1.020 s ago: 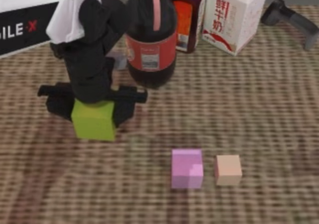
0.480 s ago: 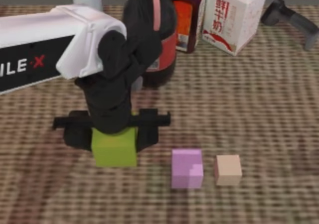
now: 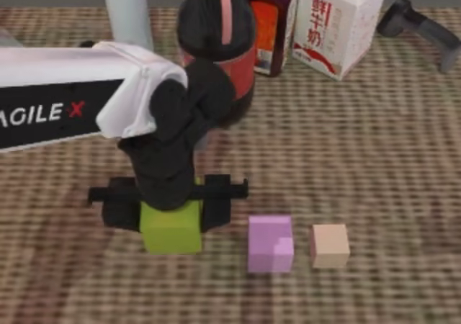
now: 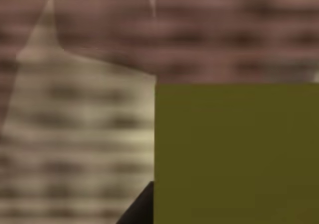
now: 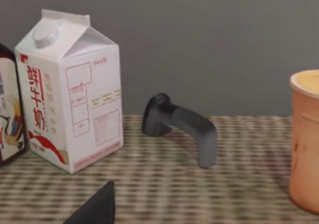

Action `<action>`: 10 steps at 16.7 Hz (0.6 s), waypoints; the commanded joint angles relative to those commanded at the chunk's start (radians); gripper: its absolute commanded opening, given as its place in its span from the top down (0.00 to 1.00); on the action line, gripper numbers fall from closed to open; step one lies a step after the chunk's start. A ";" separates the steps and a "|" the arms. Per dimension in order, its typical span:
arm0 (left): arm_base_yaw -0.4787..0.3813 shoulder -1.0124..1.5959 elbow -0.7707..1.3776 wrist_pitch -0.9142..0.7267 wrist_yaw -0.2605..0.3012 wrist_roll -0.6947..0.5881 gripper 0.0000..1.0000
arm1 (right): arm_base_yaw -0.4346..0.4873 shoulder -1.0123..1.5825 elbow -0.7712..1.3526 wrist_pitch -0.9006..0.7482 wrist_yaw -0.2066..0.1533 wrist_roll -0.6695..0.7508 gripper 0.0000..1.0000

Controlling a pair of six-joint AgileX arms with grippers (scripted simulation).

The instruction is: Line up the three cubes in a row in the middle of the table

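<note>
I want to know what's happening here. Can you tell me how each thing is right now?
Left gripper: jaws shut on the yellow-green cube.
Yellow-green cube: gripped, left of the pink one.
Pink cube: free, on the table.
Peach cube: free, right of pink.
Milk carton: upright.
Cola bottle: upright.

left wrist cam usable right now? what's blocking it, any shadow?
Left wrist view: the yellow-green cube fills much of the frame, close up and soft; a pale patch and darker shadow lie on the table. Top view: left hand straddles that cube, casting slight shadow, pink cube and peach cube unobstructed.
</note>
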 joint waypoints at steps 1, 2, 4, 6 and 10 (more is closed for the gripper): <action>0.000 0.015 -0.024 0.041 0.000 0.001 1.00 | 0.000 0.000 0.000 0.000 0.000 0.000 0.00; -0.001 0.028 -0.045 0.074 0.000 0.001 1.00 | 0.000 0.000 0.000 0.000 0.000 0.000 0.00; -0.002 0.044 -0.068 0.108 0.000 0.002 1.00 | 0.000 0.000 0.000 0.000 0.000 0.000 0.00; -0.002 0.045 -0.069 0.110 0.000 0.002 1.00 | 0.000 0.000 0.000 0.000 0.000 0.000 0.00; -0.002 0.045 -0.069 0.110 0.000 0.002 0.85 | 0.000 0.000 0.000 0.000 0.000 0.000 0.00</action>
